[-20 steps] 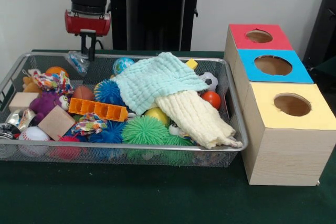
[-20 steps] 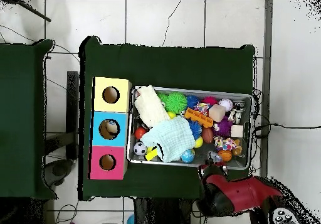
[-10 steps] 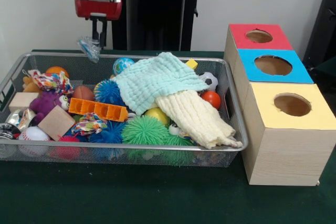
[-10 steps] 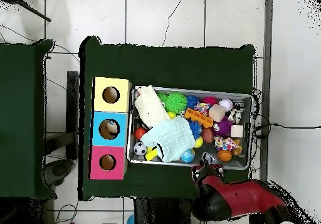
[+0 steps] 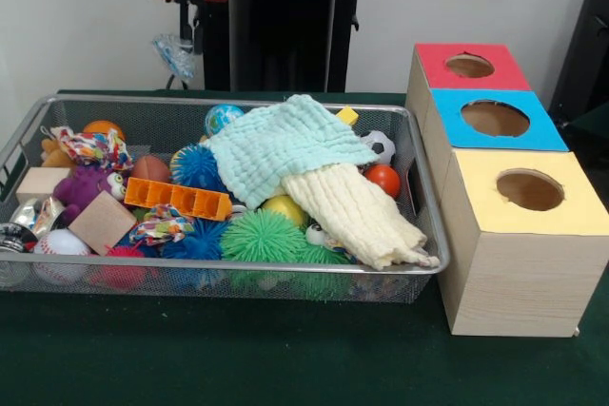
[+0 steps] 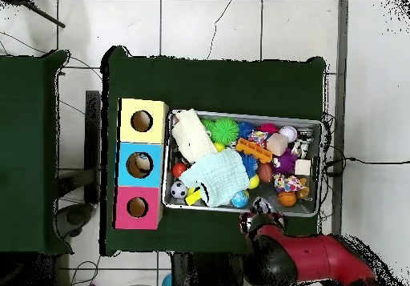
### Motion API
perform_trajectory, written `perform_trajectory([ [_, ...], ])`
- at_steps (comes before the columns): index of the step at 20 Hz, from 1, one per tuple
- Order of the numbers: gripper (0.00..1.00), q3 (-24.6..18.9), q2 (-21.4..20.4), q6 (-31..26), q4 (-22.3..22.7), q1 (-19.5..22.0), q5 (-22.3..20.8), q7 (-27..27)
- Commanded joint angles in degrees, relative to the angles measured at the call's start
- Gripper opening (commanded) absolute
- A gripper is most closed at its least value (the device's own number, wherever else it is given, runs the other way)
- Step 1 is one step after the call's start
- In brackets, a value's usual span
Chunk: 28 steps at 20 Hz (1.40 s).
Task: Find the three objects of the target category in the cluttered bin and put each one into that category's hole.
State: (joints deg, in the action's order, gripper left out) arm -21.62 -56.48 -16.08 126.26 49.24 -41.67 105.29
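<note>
My gripper (image 5: pixel 189 33) hangs high above the back left rim of the wire bin (image 5: pixel 228 271), shut on a crinkly clear-and-blue plastic wrapper (image 5: pixel 175 52) that dangles from its fingers. In the overhead view the gripper (image 6: pixel 258 212) and the wrapper (image 6: pixel 261 205) sit just over the bin's lower edge (image 6: pixel 240 210). Three hole boxes stand beside the bin: red (image 5: pixel 468 66), blue (image 5: pixel 495 119) and yellow (image 5: pixel 529 189). From above they read yellow (image 6: pixel 142 121), blue (image 6: pixel 140 164), red (image 6: pixel 137 207).
The bin holds a mint cloth (image 5: pixel 285 145) over a cream cloth (image 5: pixel 357 216), spiky green (image 5: pixel 262 235) and blue (image 5: pixel 198 166) balls, an orange block (image 5: pixel 181 199), wooden blocks (image 5: pixel 101 222), a purple plush (image 5: pixel 81 187), a red ball (image 5: pixel 383 180) and a soccer ball (image 5: pixel 379 145).
The gripper has risen well clear of the bin with the wrapper in it and shifted right in the front view, towards the boxes. The bin's contents have not moved.
</note>
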Motion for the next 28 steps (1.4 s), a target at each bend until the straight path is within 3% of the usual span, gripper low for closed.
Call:
perform_trajectory([
  [1, 0.00, -11.82, -6.61, -8.73, 4.57, 1.93, 6.36, -10.91],
  [4, 0.00, -11.05, -6.70, -8.21, 4.58, -0.08, 5.61, -7.52],
  [12, 0.00, -10.04, -9.95, -8.59, 7.03, -6.29, 9.75, -0.63],
  [28, 0.00, -1.58, -10.46, -7.01, 7.06, -20.30, 13.45, 8.17],
])
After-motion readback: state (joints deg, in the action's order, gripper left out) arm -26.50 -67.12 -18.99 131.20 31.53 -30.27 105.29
